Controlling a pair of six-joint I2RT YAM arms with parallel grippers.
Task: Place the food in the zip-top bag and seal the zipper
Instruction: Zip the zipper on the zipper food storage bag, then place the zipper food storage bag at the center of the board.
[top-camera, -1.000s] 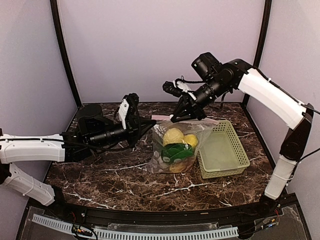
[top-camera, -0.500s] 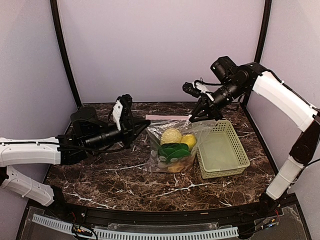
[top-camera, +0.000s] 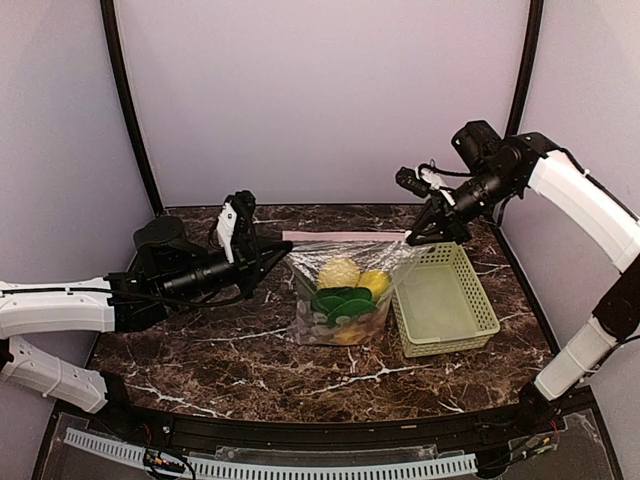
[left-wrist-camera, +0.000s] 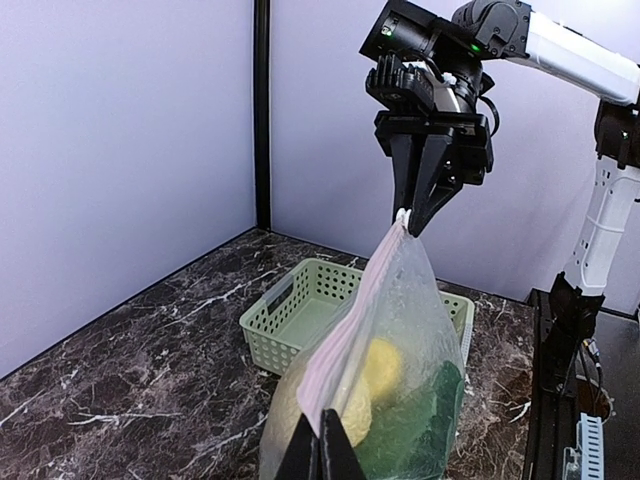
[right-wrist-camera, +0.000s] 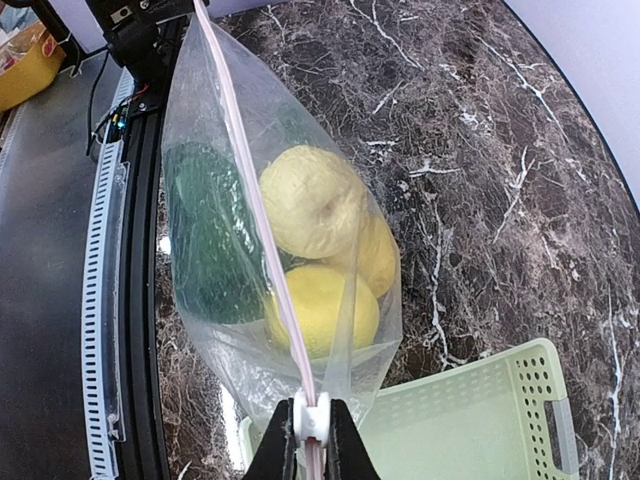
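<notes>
Your left gripper (left-wrist-camera: 320, 452) and right gripper (top-camera: 411, 239) are each clamped on one end of the zipper (top-camera: 345, 236), judged to stretch it straight for sealing. The bag (top-camera: 338, 320) hangs between them at mid-table (top-camera: 200, 350), bottom touching it, food (top-camera: 345, 290) inside, just left of the basket (top-camera: 484, 305).

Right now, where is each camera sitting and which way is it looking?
Top external: high behind the arms, looking down at the table; both arms and the zip-top bag show.
Left wrist: on the left arm, looking along the zipper at the right end effector; its own left end effector pinches the near end.
Right wrist: on the right arm, looking down along the zipper over the food; its own fingertips show.
All three share the bag and the green basket.
</notes>
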